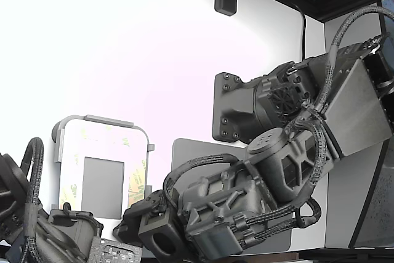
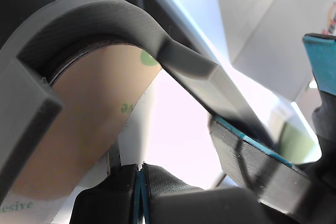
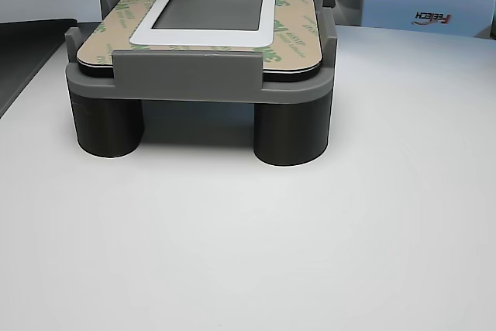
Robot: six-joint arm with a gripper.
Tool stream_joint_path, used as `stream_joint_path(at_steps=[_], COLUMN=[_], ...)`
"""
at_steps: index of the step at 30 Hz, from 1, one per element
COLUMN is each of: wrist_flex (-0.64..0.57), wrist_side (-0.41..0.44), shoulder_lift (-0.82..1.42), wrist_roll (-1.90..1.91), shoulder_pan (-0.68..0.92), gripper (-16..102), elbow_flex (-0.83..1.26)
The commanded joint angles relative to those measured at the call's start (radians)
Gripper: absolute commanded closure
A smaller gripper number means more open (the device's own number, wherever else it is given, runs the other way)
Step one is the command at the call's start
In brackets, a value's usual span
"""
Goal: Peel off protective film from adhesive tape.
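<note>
A white panel (image 1: 92, 143) with a grey square (image 1: 103, 186) lies in a grey fixture (image 1: 98, 119) at the exterior view's lower left. The protective film (image 1: 139, 180), a tan-yellow strip with green logos, runs along the panel's right side in that view. My gripper (image 1: 138, 218) sits low at the near end of that strip, its tips hidden by the wrist. In the wrist view the film (image 2: 89, 129) curves under the fixture's corner (image 2: 121, 19). Dark fingers (image 2: 247, 156) with blue pads crowd close beside it. The jaws' gap is not readable.
A second arm (image 1: 37, 226) reaches in at the exterior view's lower left, near the panel's other corner. A grey plate (image 1: 191, 149) lies beside the fixture. The other view shows the fixture (image 3: 194, 75) on round legs and a box (image 3: 418, 9) behind.
</note>
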Motion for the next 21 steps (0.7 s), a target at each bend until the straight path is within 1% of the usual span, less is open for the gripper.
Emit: stream_joint_path(at_steps=[1, 21], wrist_flex=[-0.011, -0.025], wrist_side=[-0.003, -0.002], shoulder_lift=[0.028, 0.041], wrist_roll=[0.002, -0.002], shoulder_pan=[-0.005, -0.005], gripper=[97, 97], elbow_flex=[-0.029, -0.009])
